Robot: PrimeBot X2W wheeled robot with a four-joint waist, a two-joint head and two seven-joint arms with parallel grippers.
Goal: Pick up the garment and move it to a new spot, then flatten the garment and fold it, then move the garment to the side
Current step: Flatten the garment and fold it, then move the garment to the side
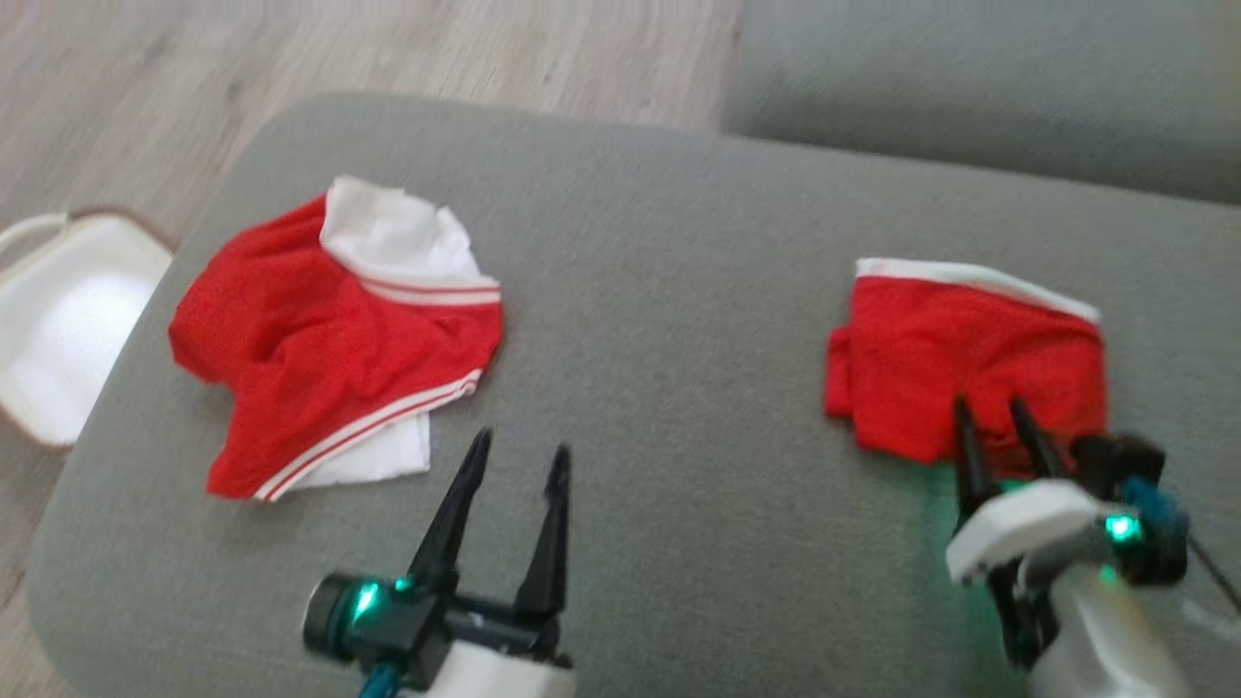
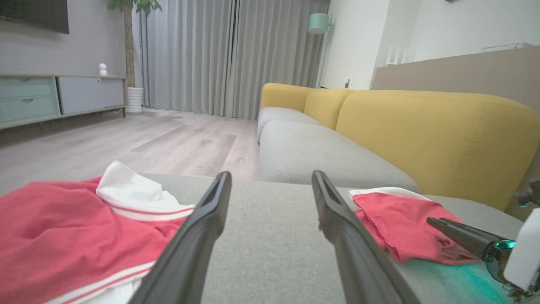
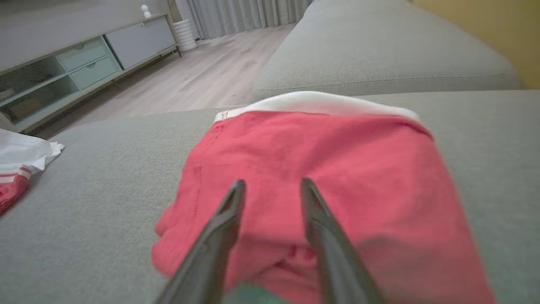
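Note:
A folded red garment [image 1: 960, 359] with a white waistband lies on the right of the grey cushion [image 1: 659, 271]. My right gripper [image 1: 987, 404] hovers over its near edge, jaws apart, with nothing between them. In the right wrist view the folded garment [image 3: 320, 169] lies under the open right gripper [image 3: 272, 183]. A second, crumpled red and white garment [image 1: 330, 339] lies on the left. Between the two garments my left gripper [image 1: 520, 448] stands open over bare cushion. In the left wrist view the left gripper [image 2: 271, 175] has the crumpled garment [image 2: 55, 236] to its left and the folded garment [image 2: 396, 223] to its right.
A white bin [image 1: 58, 320] stands on the wooden floor off the cushion's left edge. A second grey seat cushion [image 1: 989, 87] lies beyond, with a yellow sofa back [image 2: 430, 126] behind it. A low cabinet [image 3: 84, 63] lines the far wall.

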